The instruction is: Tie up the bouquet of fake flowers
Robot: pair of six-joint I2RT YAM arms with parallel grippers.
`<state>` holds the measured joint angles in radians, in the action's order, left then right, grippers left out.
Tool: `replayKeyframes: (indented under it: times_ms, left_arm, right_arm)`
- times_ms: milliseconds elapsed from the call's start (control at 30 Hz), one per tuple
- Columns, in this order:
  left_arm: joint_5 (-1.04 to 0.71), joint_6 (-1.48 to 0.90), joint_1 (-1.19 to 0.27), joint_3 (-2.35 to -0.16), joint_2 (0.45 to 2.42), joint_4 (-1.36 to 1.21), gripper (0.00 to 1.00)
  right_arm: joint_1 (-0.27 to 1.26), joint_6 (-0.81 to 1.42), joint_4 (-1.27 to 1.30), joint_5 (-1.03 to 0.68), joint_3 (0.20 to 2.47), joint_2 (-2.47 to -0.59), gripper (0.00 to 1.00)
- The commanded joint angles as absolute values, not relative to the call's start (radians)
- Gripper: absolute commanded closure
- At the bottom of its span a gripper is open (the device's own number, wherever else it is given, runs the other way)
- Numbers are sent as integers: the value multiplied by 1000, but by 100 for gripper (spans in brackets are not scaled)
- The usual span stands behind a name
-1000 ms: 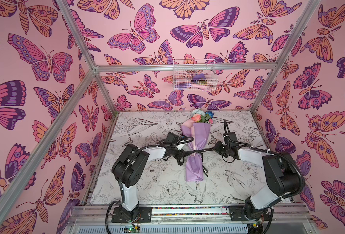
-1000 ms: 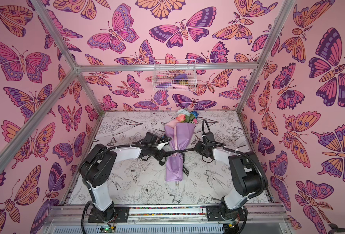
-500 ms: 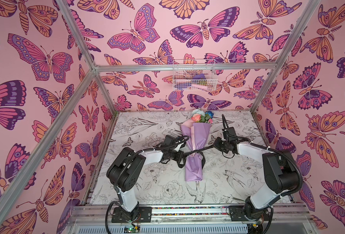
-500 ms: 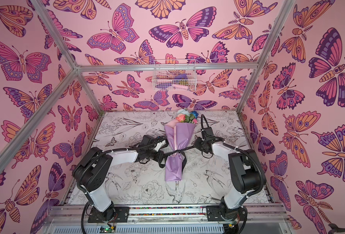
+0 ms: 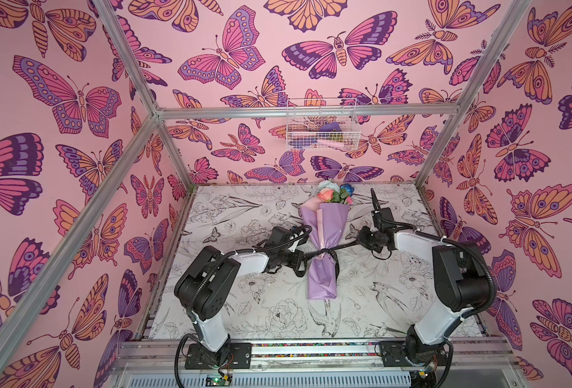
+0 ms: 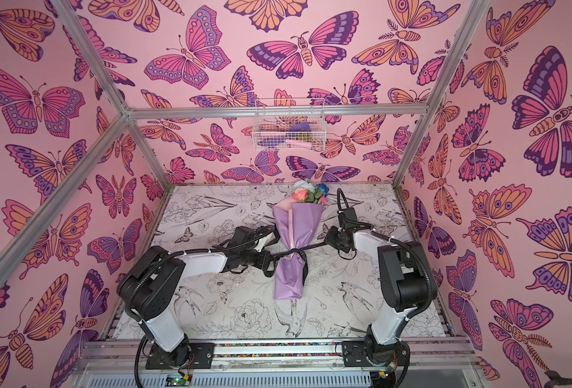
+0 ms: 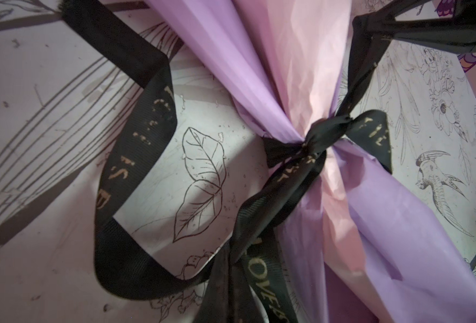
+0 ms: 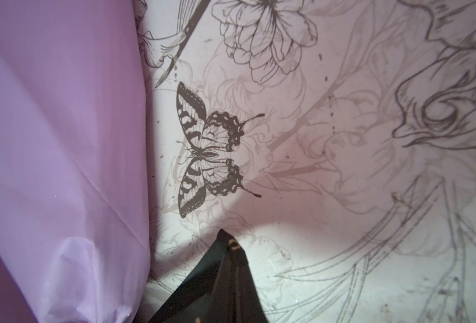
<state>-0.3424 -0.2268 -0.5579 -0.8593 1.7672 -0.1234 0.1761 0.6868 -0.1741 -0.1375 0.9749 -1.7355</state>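
1. On the left, we see the left gripper (image 5: pixel 302 258) low over the printed table (image 5: pixel 244 302). Its jaws are pinched closed on one end of the black ribbon (image 5: pixel 324 252), just beside the wrap.
2. In the middle, the bouquet of fake flowers (image 5: pixel 324 228) lies flat on the table, with its blooms toward the back wall and its lilac paper (image 7: pixel 287 70) tapering toward the robot bases. The ribbon cinches the paper at its narrow waist. In the left wrist view we make out a knot (image 7: pixel 315 139) there, and a slack loop (image 7: pixel 125 156) lying on the table beside it.
3. On the right, the right gripper (image 5: pixel 361 238) is clamped closed on the other ribbon end. This end runs taut from the knot, and the gripper sits near the wrap without touching it.
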Motion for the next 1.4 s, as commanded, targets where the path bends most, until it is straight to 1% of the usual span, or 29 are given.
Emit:
replayKeyframes:
  times_ms: [0, 167, 200, 300, 367, 433, 467, 600, 867, 967, 1067, 1167, 1367]
  left_arm:
    - [-230, -232, -533, -822, 1758, -3, 100]
    - [-274, -214, -546, -846, 1753, -14, 100]
    - [-284, -211, -552, -850, 1751, -20, 100]
    - [-309, -198, -571, -863, 1744, -28, 100]
    - [-320, -192, -583, -871, 1746, -28, 100]
    - [-330, -191, -592, -876, 1751, -29, 100]
    - [-336, -192, -596, -877, 1753, -30, 100]
    - [-354, -198, -603, -879, 1757, -45, 100]
    - [-365, -204, -603, -877, 1758, -49, 100]
    - [-370, -208, -603, -878, 1766, -52, 100]
    - [-377, -210, -603, -877, 1769, -54, 100]
    - [-377, -210, -603, -876, 1769, -54, 100]
    - [-382, -212, -602, -873, 1770, -58, 100]
  right_arm:
    - [115, 648, -176, -11, 1002, -1736, 100]
    - [116, 661, -98, -207, 990, -1725, 100]
    - [116, 673, -79, -241, 982, -1719, 97]
    - [118, 729, -1, -333, 940, -1686, 76]
    - [117, 774, 44, -374, 905, -1662, 66]
    - [117, 822, 91, -411, 871, -1641, 60]
    - [117, 851, 117, -428, 848, -1631, 59]
    - [119, 937, 220, -480, 768, -1600, 60]
    - [154, 992, 282, -466, 706, -1530, 60]
    - [176, 1010, 323, -463, 707, -1544, 60]
    - [206, 1001, 307, -453, 746, -1565, 60]
    - [238, 983, 275, -431, 784, -1626, 61]
    - [252, 990, 280, -418, 805, -1680, 62]
